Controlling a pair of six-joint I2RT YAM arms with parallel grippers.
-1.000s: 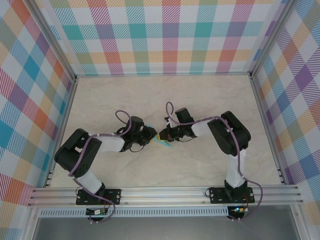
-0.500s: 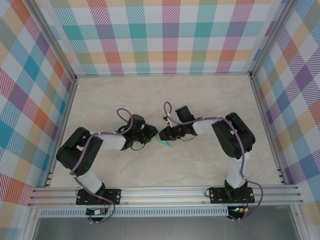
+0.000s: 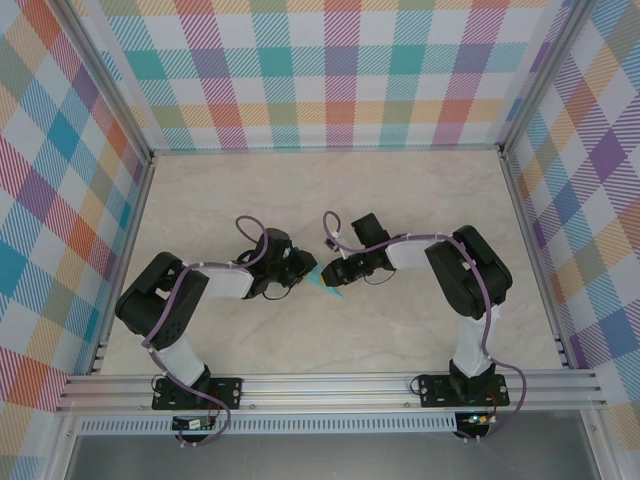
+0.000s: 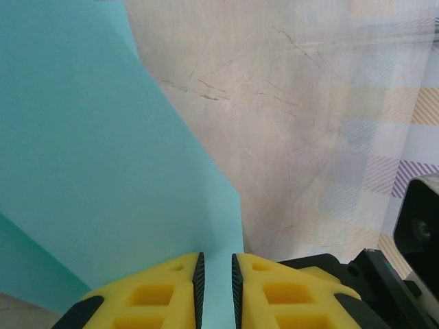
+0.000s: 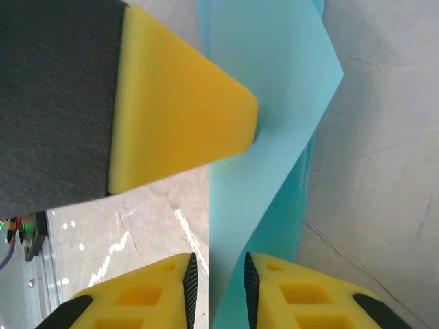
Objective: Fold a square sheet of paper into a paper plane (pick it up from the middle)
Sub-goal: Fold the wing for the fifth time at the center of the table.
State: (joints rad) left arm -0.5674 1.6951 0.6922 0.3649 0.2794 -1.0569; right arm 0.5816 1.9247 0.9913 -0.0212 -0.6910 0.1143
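Part open at paper (image 4: pixel 82 151), left end effector (image 4: pixel 218 259); layered folds at right wrist.

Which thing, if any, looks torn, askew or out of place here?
Nothing stands out. The paper sits between the left pincer and the right pincer at the middle of the table, folded with straight edges; no tear or crumple shows.
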